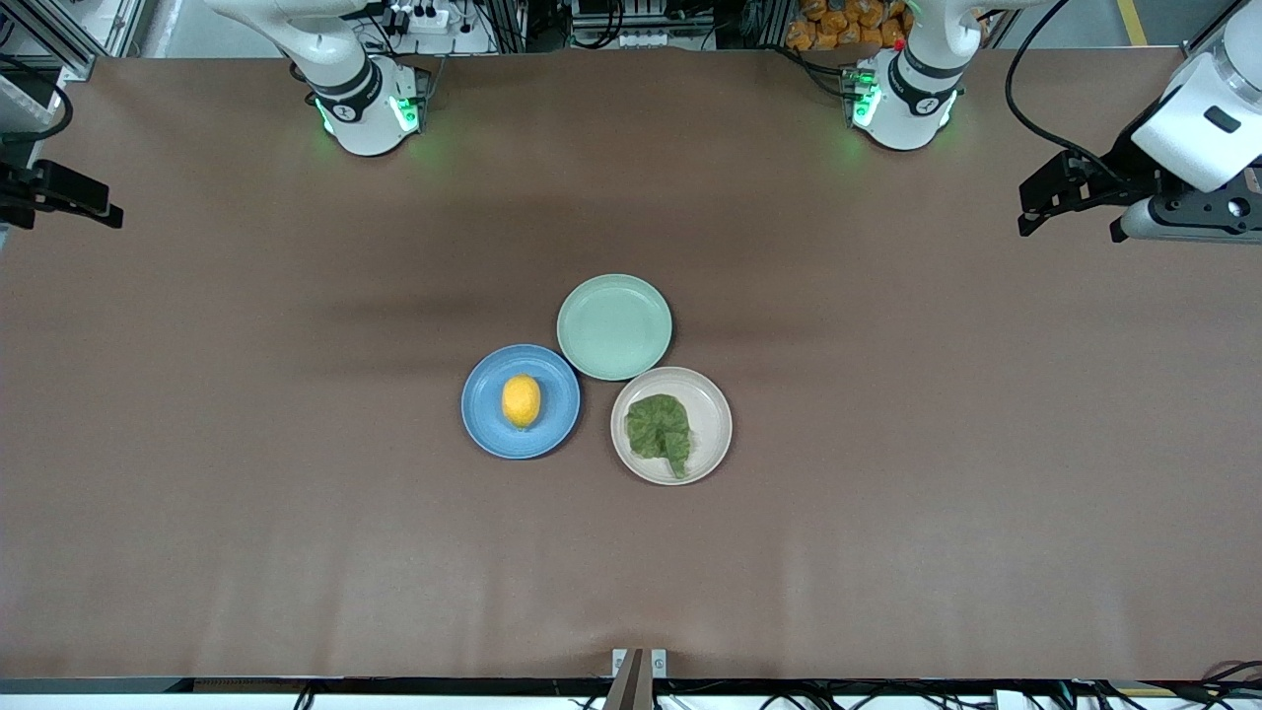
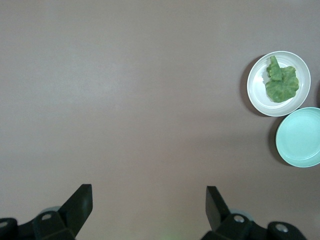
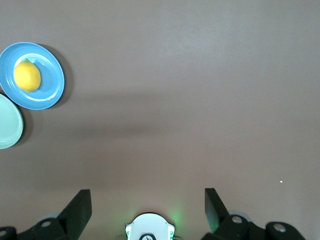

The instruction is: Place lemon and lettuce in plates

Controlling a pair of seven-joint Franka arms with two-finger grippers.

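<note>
The lemon point(image 1: 521, 400) lies in the blue plate point(image 1: 478, 424) near the table's middle. The lettuce point(image 1: 659, 429) lies in the beige plate point(image 1: 712, 399) beside it, toward the left arm's end. My left gripper point(image 1: 1071, 225) is open and empty, up over the table's left-arm end. My right gripper point(image 1: 61, 212) is open and empty over the right-arm end. The left wrist view shows the left gripper point(image 2: 149, 197) over bare table, with the lettuce point(image 2: 281, 82) in the beige plate point(image 2: 257, 90). The right wrist view shows the right gripper point(image 3: 148, 200), with the lemon point(image 3: 27, 76) in the blue plate point(image 3: 50, 90).
An empty pale green plate point(image 1: 613, 326) touches both plates, farther from the front camera. It also shows in the left wrist view point(image 2: 300, 137) and the right wrist view point(image 3: 7, 125). The right arm's base point(image 3: 149, 227) shows under the right gripper. Brown table surrounds the plates.
</note>
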